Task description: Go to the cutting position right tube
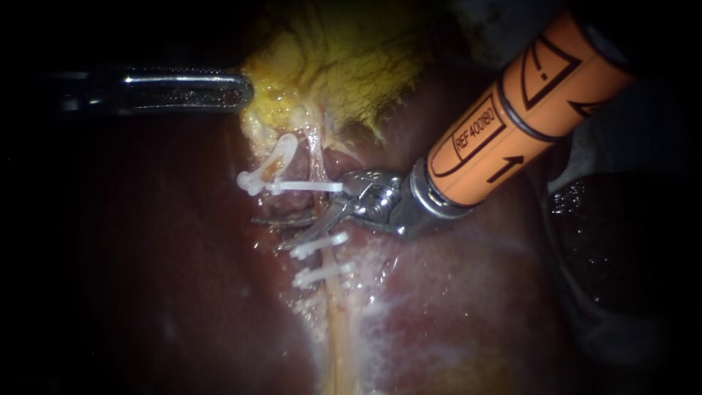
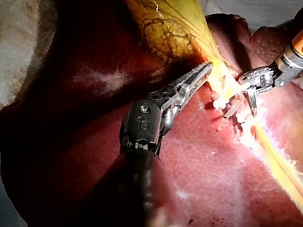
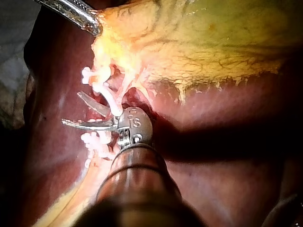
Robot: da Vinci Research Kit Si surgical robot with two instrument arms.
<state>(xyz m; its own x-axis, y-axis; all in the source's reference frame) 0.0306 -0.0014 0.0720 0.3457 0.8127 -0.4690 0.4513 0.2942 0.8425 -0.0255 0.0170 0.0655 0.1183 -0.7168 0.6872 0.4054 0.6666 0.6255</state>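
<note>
The right tube point(image 1: 316, 157) is a thin pale strand running from the yellow gallbladder point(image 1: 344, 66) down over the liver point(image 1: 453, 314). One white clip point(image 1: 307, 186) crosses it high up and two more clips point(image 1: 319, 245) lie lower. My right instrument point(image 1: 269, 232), on an orange shaft, holds its two blades open on either side of the tube between those clips; the right wrist view shows the spread blades point(image 3: 71, 108) with the tube point(image 3: 108, 99) at their base. My left instrument point(image 1: 245, 91) has its jaws shut on the gallbladder's edge point(image 2: 208, 68).
A curved white clip point(image 1: 274, 157) sits on a short stub beside the right tube. Pale fatty tissue point(image 1: 395, 278) spreads over the liver below the blades. A dark rounded object point(image 1: 614, 241) lies at the far right.
</note>
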